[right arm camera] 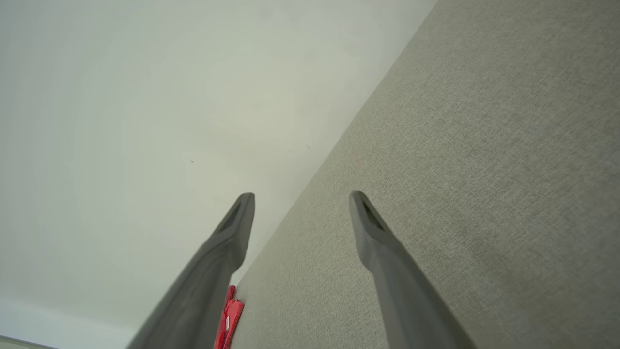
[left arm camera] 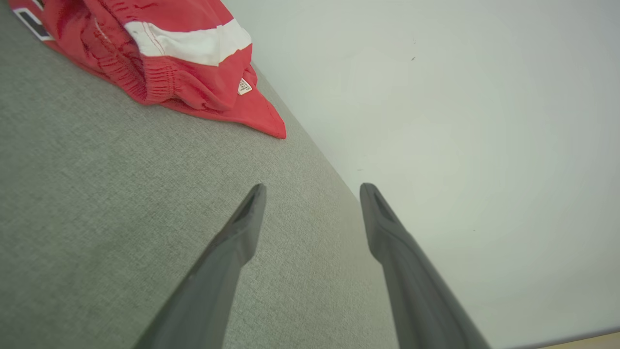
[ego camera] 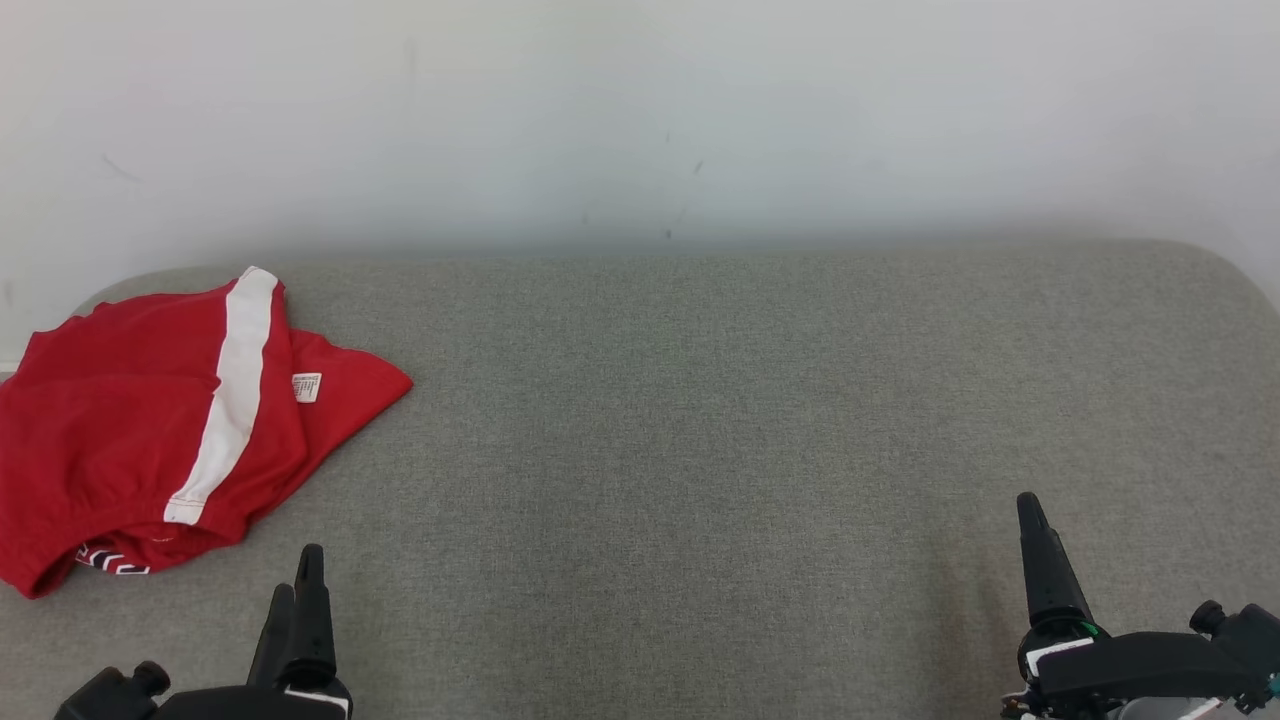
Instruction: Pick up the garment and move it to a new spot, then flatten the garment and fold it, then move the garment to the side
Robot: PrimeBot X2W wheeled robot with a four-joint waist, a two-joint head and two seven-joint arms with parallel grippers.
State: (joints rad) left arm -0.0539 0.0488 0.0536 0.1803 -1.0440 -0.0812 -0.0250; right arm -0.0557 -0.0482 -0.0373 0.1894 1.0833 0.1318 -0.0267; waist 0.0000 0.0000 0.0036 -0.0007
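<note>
Red garment (ego camera: 110,440) lies just beyond wide-open left pincer (ego camera: 298,570); right pincer (right arm camera: 301,195) wide too.

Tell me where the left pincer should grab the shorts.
Likely the pointed corner of the shorts, jutting right: it lies thin and free on the grey surface. Bring the open left pincer in from the right, low along the surface.

I can't read any text from here. The one label I see is a small white sewn-in tag (ego camera: 306,387) on the red fabric garment (ego camera: 120,440), just beside its broad white stripe (ego camera: 232,390). Its print is too fine to make out, even through the left wrist camera. Just below the stripe's lower end, a dark-and-white printed band (ego camera: 112,560) peeks out at the hem, also unreadable.
</note>
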